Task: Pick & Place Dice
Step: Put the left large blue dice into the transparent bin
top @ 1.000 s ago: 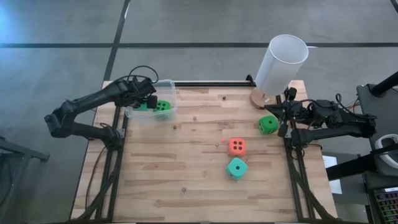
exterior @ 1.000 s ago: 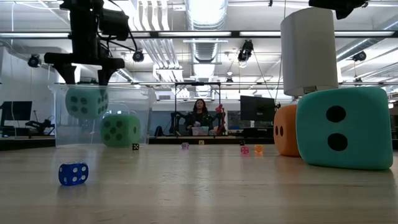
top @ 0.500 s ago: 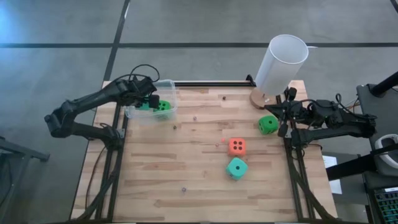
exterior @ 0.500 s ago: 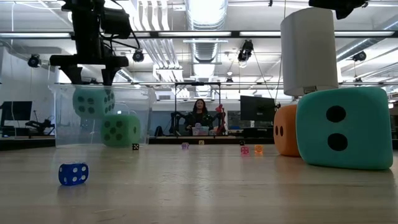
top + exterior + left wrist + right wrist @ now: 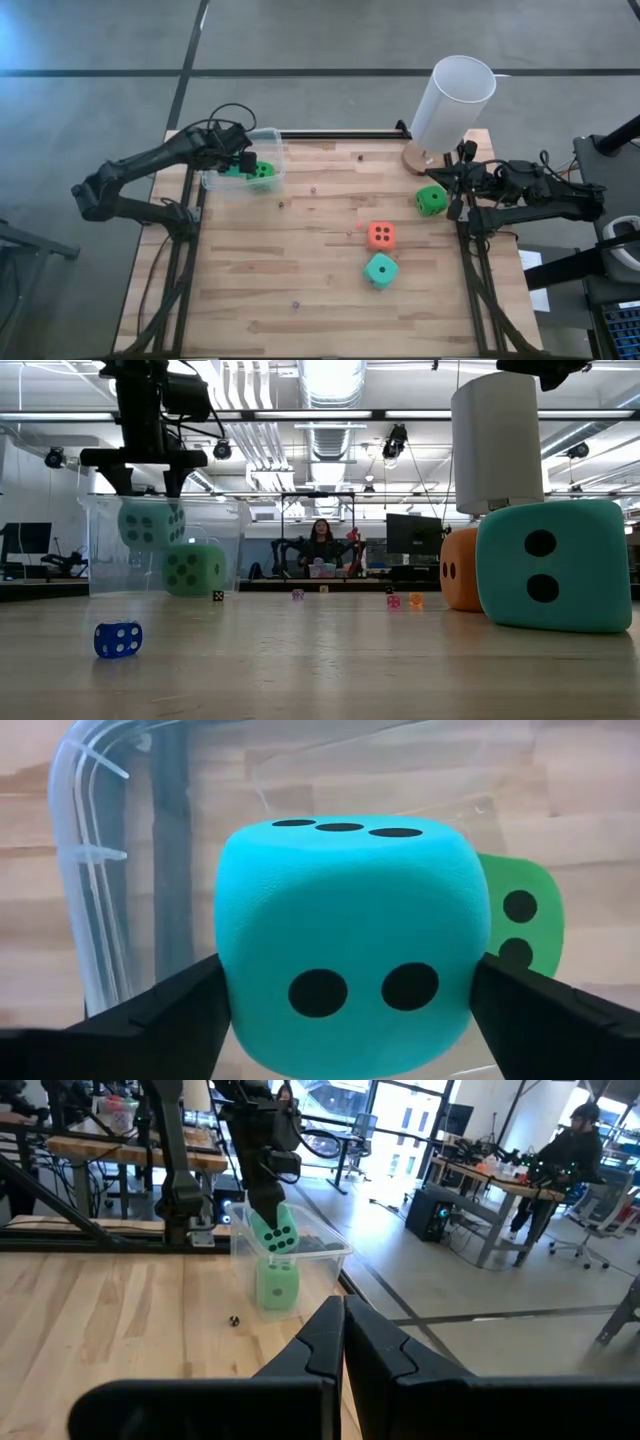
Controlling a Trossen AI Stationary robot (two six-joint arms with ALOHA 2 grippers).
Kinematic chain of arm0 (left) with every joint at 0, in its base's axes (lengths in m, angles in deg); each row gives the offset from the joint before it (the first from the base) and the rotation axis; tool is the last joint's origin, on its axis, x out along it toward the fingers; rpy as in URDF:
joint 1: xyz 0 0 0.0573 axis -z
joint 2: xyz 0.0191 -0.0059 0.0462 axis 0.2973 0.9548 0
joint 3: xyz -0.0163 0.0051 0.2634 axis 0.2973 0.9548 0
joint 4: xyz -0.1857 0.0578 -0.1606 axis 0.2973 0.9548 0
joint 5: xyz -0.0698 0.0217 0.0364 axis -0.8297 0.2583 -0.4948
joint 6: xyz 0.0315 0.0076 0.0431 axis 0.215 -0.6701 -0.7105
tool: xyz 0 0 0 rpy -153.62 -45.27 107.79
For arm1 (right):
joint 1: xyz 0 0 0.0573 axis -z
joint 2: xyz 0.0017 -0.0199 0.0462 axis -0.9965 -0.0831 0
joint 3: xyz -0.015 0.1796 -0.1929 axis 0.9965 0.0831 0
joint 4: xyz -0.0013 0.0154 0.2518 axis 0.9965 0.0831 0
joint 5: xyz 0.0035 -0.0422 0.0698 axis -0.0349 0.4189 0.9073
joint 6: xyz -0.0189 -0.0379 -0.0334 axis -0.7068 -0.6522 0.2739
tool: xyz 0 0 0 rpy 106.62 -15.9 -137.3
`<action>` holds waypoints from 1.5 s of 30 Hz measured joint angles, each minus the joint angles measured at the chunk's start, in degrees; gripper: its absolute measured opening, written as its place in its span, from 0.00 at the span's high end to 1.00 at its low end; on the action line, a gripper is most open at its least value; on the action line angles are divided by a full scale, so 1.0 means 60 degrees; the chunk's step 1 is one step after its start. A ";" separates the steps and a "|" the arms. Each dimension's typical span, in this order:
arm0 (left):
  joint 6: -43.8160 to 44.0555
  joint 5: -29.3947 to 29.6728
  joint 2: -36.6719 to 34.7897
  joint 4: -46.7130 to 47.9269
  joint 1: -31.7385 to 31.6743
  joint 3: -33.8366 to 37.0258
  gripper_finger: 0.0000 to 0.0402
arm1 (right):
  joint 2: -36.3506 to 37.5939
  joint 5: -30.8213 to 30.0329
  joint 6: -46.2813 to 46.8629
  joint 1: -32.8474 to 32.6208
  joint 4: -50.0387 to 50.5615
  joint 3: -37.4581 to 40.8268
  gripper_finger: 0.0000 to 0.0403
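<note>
At the table's far left corner stands a clear plastic tub (image 5: 272, 140). My left gripper (image 5: 148, 493) points steeply down into it, shut on a teal die (image 5: 345, 945). That die hangs above the tub floor (image 5: 150, 525). A green die (image 5: 193, 568) rests on the tub floor beside it. Out on the table lie a green die (image 5: 432, 200), an orange die (image 5: 380, 236) and another teal die (image 5: 380, 269). My right gripper (image 5: 343, 1330) waits shut and level at the table's right edge, just right of the loose green die. My left gripper pinches the teal die between its two fingers, one on each of two opposite sides (image 5: 232, 975) (image 5: 474, 955). The fingers (image 5: 160, 1020) come from above, slanting down into the tub. The die is lifted clear of the tub floor and a little tilted.
A tall white cylinder (image 5: 452, 100) stands on a round base at the far right, behind my right gripper. Tiny dice are scattered over the wood, among them a small blue one (image 5: 118, 639) near the front left. A person sits in the room beyond the table.
Within the first half second the teal die in my left gripper shifted a little toward the table's right and tipped slightly. It stays clear of the tub floor and has hung still since. My right arm has kept still.
</note>
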 joint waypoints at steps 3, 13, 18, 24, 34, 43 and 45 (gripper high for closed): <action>0.0020 0.0019 -0.0004 0.0006 -0.0003 0.0000 0.11 | 0.0000 0.0004 0.0000 0.0000 0.0000 0.0004 0.98; -0.0051 0.0047 -0.0007 0.0108 0.0000 0.0004 0.04 | 0.0000 0.0000 0.0025 0.0000 0.0004 0.0004 0.98; 0.0202 0.0062 -0.0007 0.0229 -0.0004 0.0004 0.05 | 0.0000 0.0004 0.0025 0.0000 0.0000 0.0003 0.98; -0.0078 0.0059 -0.0007 0.0157 -0.0004 0.0004 0.02 | 0.0000 0.0002 0.0000 0.0004 0.0004 0.0004 0.98; 0.0304 0.0107 -0.0018 0.0217 -0.0004 0.0004 0.03 | 0.0000 0.0004 0.0025 0.0004 0.0004 0.0004 0.98; 0.0215 -0.0728 -0.0024 0.0393 -0.0004 0.0004 0.01 | 0.0000 0.0000 0.0014 0.0004 0.0003 0.0000 0.98; -0.0032 -0.0795 -0.0025 0.0386 -0.0011 0.0004 0.01 | 0.0000 0.0000 0.0024 0.0004 0.0000 0.0003 0.98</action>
